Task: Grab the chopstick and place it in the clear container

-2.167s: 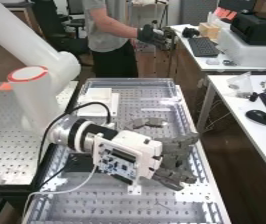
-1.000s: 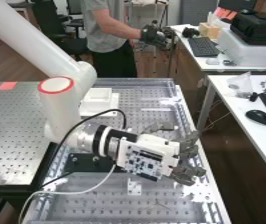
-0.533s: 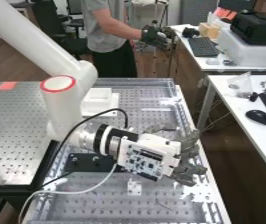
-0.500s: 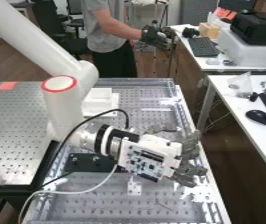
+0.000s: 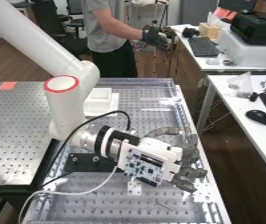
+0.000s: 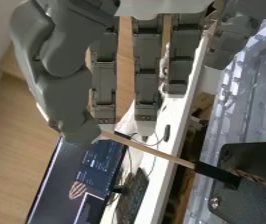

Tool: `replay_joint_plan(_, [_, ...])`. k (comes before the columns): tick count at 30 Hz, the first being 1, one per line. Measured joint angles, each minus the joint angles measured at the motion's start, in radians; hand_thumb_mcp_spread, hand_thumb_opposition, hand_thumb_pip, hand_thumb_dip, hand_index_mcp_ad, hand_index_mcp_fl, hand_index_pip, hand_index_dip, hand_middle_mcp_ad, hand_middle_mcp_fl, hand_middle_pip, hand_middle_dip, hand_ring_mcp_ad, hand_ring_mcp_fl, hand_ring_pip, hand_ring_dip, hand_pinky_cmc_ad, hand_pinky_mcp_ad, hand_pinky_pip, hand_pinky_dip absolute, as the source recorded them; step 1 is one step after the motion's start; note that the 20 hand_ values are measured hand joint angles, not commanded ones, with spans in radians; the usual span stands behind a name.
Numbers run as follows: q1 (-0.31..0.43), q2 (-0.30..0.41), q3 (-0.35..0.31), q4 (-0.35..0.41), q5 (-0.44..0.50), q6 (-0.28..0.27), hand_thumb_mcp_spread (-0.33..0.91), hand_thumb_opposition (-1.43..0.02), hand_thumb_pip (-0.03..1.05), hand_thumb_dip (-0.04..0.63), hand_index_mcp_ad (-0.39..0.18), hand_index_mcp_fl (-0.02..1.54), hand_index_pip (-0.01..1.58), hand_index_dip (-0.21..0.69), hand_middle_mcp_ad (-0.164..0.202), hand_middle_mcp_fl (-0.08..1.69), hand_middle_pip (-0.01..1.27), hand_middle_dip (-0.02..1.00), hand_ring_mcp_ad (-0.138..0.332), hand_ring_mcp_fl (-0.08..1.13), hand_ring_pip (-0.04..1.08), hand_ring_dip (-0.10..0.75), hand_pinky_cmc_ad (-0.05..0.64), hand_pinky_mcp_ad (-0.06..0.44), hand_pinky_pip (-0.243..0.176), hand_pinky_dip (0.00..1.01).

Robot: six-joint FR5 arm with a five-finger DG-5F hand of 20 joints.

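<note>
Perforated bench [image 5: 110, 202], and it's a pinch on the chopstick [image 6: 150, 149]!

Blocky, dark grey segments on the hand [image 5: 191, 172]: the thumb [image 6: 67, 100] clamps that slim wooden shaft at its tip, long fingers [image 6: 147, 75] hanging nearly straight alongside. Away from the thumb tip it slants, black band, then twisted end, across the flat black plate [image 6: 257, 150]. Well apart, away from the thumb, sits the square-edged white box [image 5: 98, 106], with open room between it and the fingers.
</note>
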State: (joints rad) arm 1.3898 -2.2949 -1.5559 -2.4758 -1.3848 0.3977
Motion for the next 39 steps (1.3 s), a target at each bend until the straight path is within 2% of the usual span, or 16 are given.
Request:
replay_joint_plan(6, [-0.001, -0.003, 0.006, -0.004, -0.002, -0.001, 0.53, -0.82, 0.53, 0.34, -0.188, 0.6, 0.92, 0.176, 0.094, 0.73, 0.31, 0.71, 0.136, 0.38, 0.09, 0.33, 0.34, 0.267, -0.051, 0.14])
replay_joint_plan(11, [-0.001, -0.008, 0.018, -0.012, -0.003, -0.001, 0.53, -0.82, 0.53, 0.339, -0.188, 0.6, 0.85, 0.176, 0.094, 0.73, 0.33, 0.72, 0.133, 0.41, 0.1, 0.36, 0.34, 0.262, -0.051, 0.14])
replay_joint_plan(14, [-0.002, -0.009, 0.02, -0.015, -0.008, 0.002, 0.53, -0.82, 0.52, 0.339, -0.188, 0.6, 0.84, 0.176, 0.077, 0.77, 0.35, 0.72, 0.134, 0.43, 0.1, 0.363, 0.346, 0.264, -0.051, 0.14])
replay_joint_plan(20, [-0.003, -0.009, 0.02, -0.016, -0.017, 0.014, 0.54, -0.82, 0.51, 0.323, -0.19, 0.67, 0.84, 0.178, 0.077, 0.81, 0.35, 0.72, 0.134, 0.44, 0.1, 0.379, 0.346, 0.264, -0.051, 0.14])
replay_joint_plan(22, [-0.003, -0.009, 0.02, -0.016, -0.018, 0.015, 0.54, -0.82, 0.51, 0.326, -0.202, 0.68, 0.84, 0.178, 0.075, 0.82, 0.35, 0.72, 0.115, 0.46, 0.1, 0.379, 0.363, 0.265, -0.051, 0.14])
replay_joint_plan(24, [-0.003, -0.009, 0.02, -0.016, -0.018, 0.015, 0.54, -0.82, 0.51, 0.326, -0.201, 0.7, 0.84, 0.178, 0.075, 0.83, 0.35, 0.72, 0.115, 0.46, 0.1, 0.379, 0.367, 0.265, -0.051, 0.14])
replay_joint_plan(29, [-0.003, -0.01, 0.022, -0.017, -0.019, 0.014, 0.59, -0.91, 0.5, 0.323, -0.218, 0.74, 0.91, 0.164, 0.075, 0.85, 0.35, 0.72, 0.117, 0.47, 0.1, 0.379, 0.36, 0.265, -0.037, 0.14])
replay_joint_plan(31, [-0.003, -0.012, 0.026, -0.019, -0.021, 0.012, 0.59, -0.94, 0.49, 0.314, -0.22, 0.75, 0.91, 0.169, 0.079, 0.88, 0.35, 0.72, 0.117, 0.48, 0.1, 0.379, 0.377, 0.265, -0.035, 0.14])
replay_joint_plan(39, [-0.002, -0.016, 0.031, -0.023, -0.026, 0.004, 0.59, -0.96, 0.49, 0.305, -0.22, 0.76, 0.92, 0.188, 0.079, 0.87, 0.35, 0.72, 0.117, 0.49, 0.1, 0.38, 0.379, 0.262, -0.037, 0.13])
